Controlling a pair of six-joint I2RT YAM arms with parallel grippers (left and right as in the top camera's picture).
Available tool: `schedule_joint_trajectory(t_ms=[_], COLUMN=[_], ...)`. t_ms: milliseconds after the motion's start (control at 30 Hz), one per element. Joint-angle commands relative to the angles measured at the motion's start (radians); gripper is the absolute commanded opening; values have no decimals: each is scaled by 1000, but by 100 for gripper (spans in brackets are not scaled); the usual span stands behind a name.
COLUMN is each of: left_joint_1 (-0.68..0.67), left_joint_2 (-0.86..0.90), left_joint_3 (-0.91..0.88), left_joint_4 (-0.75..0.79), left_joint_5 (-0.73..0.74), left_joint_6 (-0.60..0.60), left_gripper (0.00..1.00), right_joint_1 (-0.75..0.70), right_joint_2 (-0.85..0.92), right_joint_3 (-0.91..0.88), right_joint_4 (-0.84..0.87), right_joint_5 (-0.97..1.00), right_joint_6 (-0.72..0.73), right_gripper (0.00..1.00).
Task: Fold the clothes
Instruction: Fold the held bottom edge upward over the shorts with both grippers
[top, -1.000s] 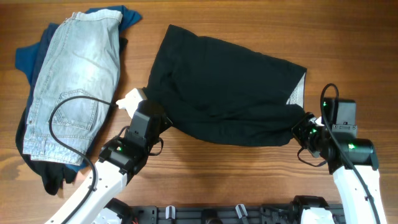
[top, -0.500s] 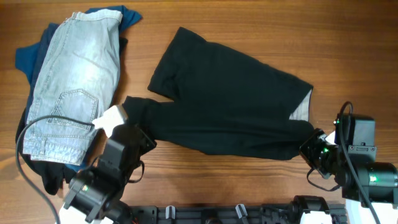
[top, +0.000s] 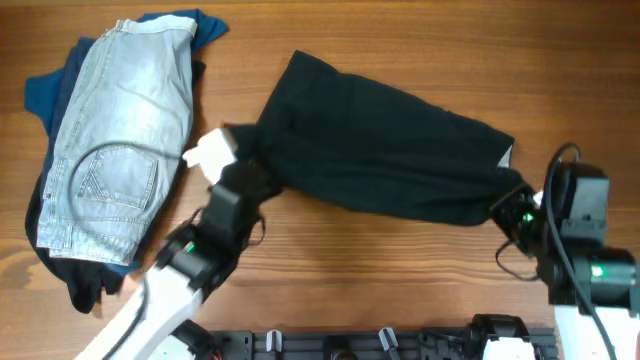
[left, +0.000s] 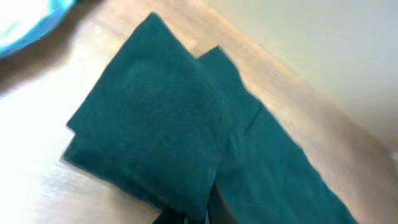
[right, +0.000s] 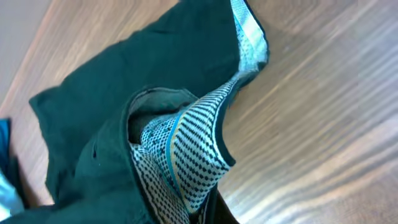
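jaws clamped tight on both sides: your left gripper (top: 250, 178) pinches one end of the soft black shorts (top: 390, 160), your right gripper (top: 512, 203) the dotted grey-white waistband end. they stretch as a long band across centre frame; faded denim shorts (top: 115, 140) lie upper left.

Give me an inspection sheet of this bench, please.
Surface: wooden table.
Job's things: black shorts stretched between the arms, patterned lining showing; denim shorts piled on a blue top.
Clutter: nothing seen.
Claws: left claw and right claw each shut on the black shorts.
Cables: black cable looping over the denim shorts; second cable by the right arm.
Surroundings: black frame at the near edge.
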Motion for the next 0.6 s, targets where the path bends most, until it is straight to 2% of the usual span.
schedule_joint_trajectory(t_ms=[0, 67, 233, 367, 567], left_joint_1=[-2, -2, -2, 0, 48], left_joint_2=[184, 261, 340, 341, 374], left_joint_3=[11, 11, 11, 11, 11], left_joint_4=[175, 282, 485, 554, 613], left_joint_5=[-38, -38, -42, -138, -145], left_joint_6=[35, 37, 156, 163, 163], left_gripper=[4, 4, 4, 4, 4], right_joint_1=[-8, -8, -8, -8, -44], right_joint_2=[78, 137, 294, 401, 515], right_joint_3=[16, 16, 16, 16, 16], right_joint_4=[61, 94, 182, 269, 369], right_joint_5=[71, 79, 96, 96, 94], right_joint_6=[11, 12, 10, 7, -19], right_gripper=[4, 4, 4, 4, 4])
